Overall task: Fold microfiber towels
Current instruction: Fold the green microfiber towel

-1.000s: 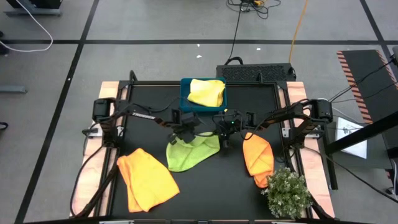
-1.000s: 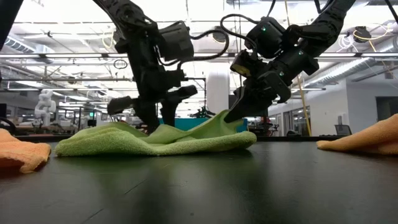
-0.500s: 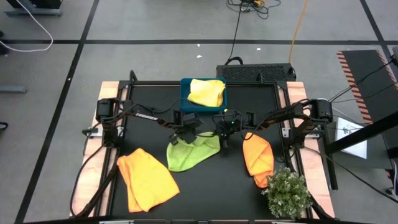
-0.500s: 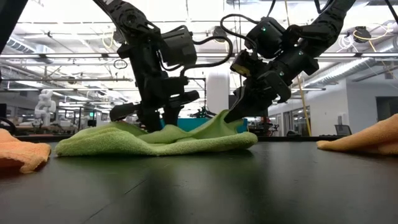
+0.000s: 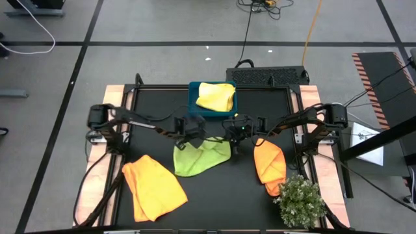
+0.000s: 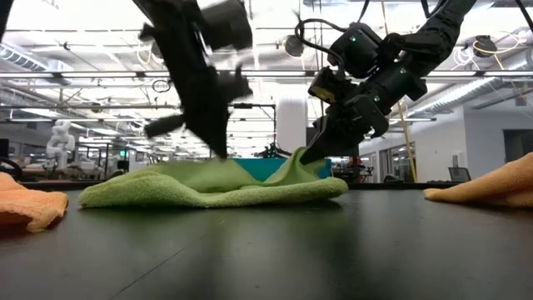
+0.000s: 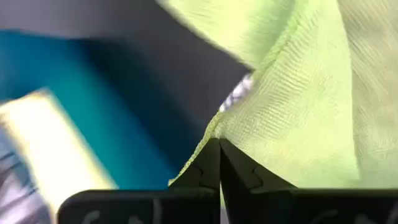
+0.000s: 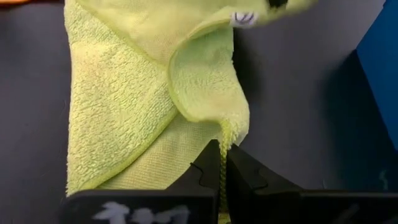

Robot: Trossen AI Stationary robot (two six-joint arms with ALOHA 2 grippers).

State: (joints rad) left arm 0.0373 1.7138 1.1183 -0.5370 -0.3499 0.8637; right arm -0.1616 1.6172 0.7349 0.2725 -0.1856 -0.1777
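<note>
A lime green towel [image 5: 201, 158] lies crumpled at the table's middle, its near part resting on the black tabletop. My left gripper [image 5: 190, 138] is shut on its far left corner. My right gripper [image 5: 234, 144] is shut on its far right edge. Both held parts are raised [image 6: 250, 171]. A pale yellow towel [image 5: 216, 95] lies in the teal tray [image 5: 194, 107] at the far edge. One orange towel [image 5: 154, 187] lies near left, and another [image 5: 269, 166] lies at the right. My left gripper pinches the green towel's hemmed corner [image 7: 214, 132] between its two fingers, slanting down from the left. The corner is lifted, while the cloth beyond it still lies on the table. My right gripper pinches the towel's hemmed edge [image 8: 225, 135] between its two fingers, slanting down from the right. That edge is raised into a fold [image 6: 301, 160], and the remaining cloth lies slack on the table.
A small bushy plant [image 5: 300, 200] stands at the near right corner, close to the right orange towel. The teal tray sits just beyond the two grippers. Bare black tabletop [image 5: 221, 201] lies between the orange towels at the near side.
My left gripper has shut on the green towel's far left corner, then risen and tipped, drawing that corner up off the table. The rest of the towel has stayed where it was.
</note>
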